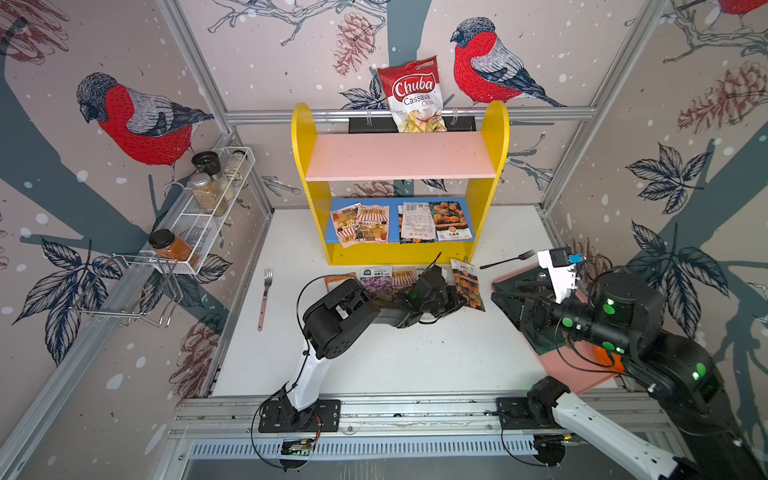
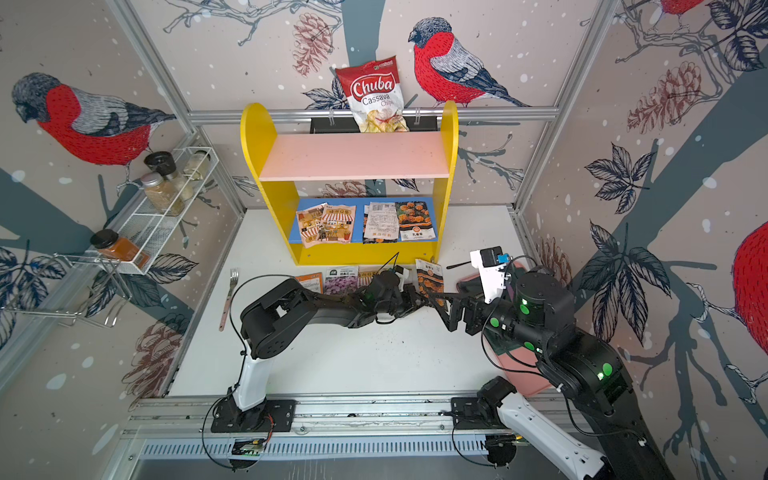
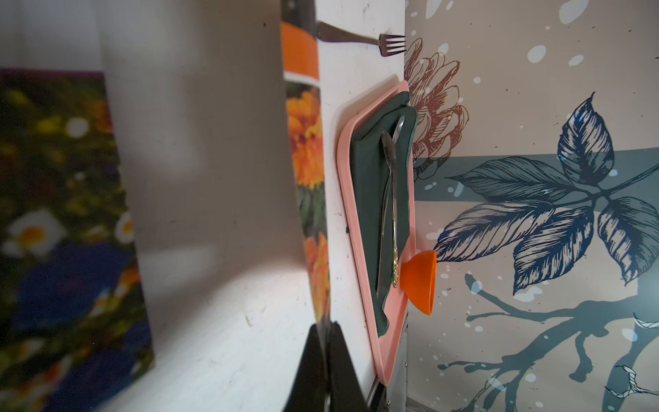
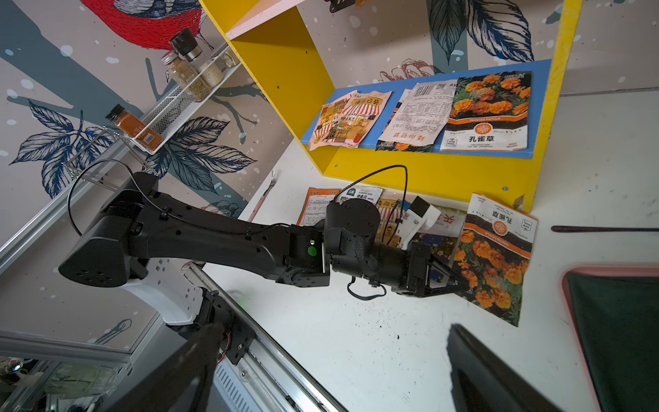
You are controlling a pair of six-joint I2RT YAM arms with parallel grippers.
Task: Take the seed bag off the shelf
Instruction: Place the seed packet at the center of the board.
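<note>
The shelf (image 1: 305, 137) (image 2: 257, 137) has yellow sides, a bare pink upper board and a blue lower board. Several seed bags (image 1: 451, 220) (image 4: 488, 110) lie flat on the blue board. My left gripper (image 1: 455, 301) (image 3: 326, 342) is shut on the lower edge of an orange-marigold seed bag (image 1: 467, 284) (image 3: 308, 153) (image 4: 495, 257). It holds that bag tilted over the table, in front of the shelf's right foot. My right gripper (image 1: 509, 309) (image 4: 328, 374) is open with nothing between its fingers, high over the table just right of the held bag.
More seed bags (image 1: 376, 280) lie in a row on the table before the shelf. A pink tray (image 1: 582, 378) with green cloth and cutlery sits at the right. Forks (image 1: 264, 297) (image 1: 507, 259) lie on the table. A chips bag (image 1: 415, 93) hangs behind the shelf; a wire spice rack (image 1: 208, 216) stands left.
</note>
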